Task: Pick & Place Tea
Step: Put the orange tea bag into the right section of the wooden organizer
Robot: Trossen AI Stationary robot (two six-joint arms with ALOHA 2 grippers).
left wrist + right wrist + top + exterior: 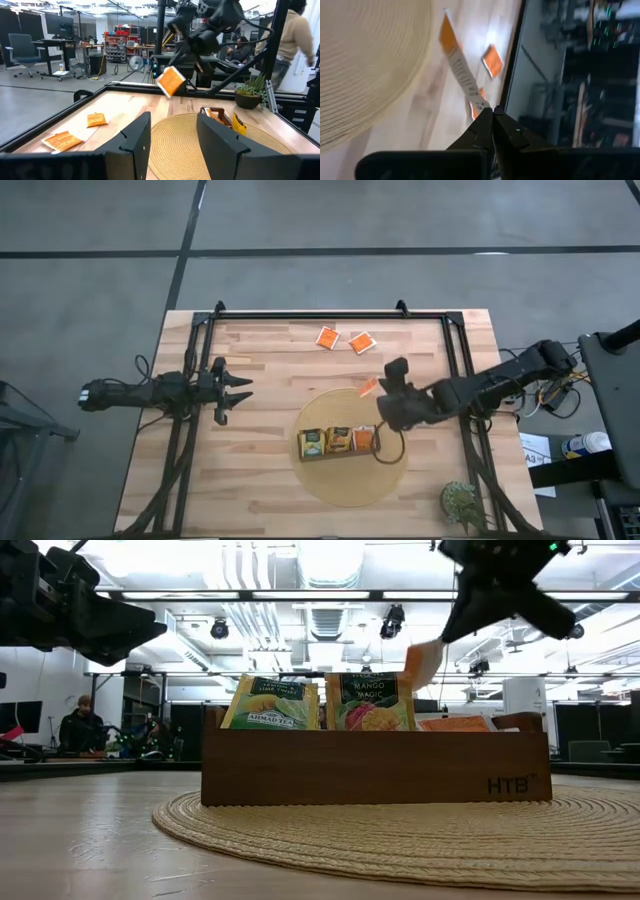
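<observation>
My right gripper (380, 389) hovers over the far edge of the round woven mat (345, 485), shut on a bright orange tea sachet (368, 387). That sachet also shows in the left wrist view (171, 81). The brown wooden tray (375, 768) stands on the mat with a green-and-yellow sachet (270, 705), a yellow-orange one (368, 702) and an orange one (455, 723) upright in its compartments. Two more orange sachets (327, 338) (361, 342) lie flat on the table's far side. My left gripper (240, 390) waits open at the table's left, pointing level. My right gripper pinches the orange sachet by one end (481, 104) between its two shut fingertips. The fingers slant down from the table's right side. The sachet sticks out past the fingertips, tilted and lifted clear above the mat's far edge (422, 665).
A small potted plant (460, 500) stands at the table's near right corner. A dark frame (330, 315) runs along the far edge and down both sides. Beyond the table a person (295, 30) walks past on the right and another sits farther back.
</observation>
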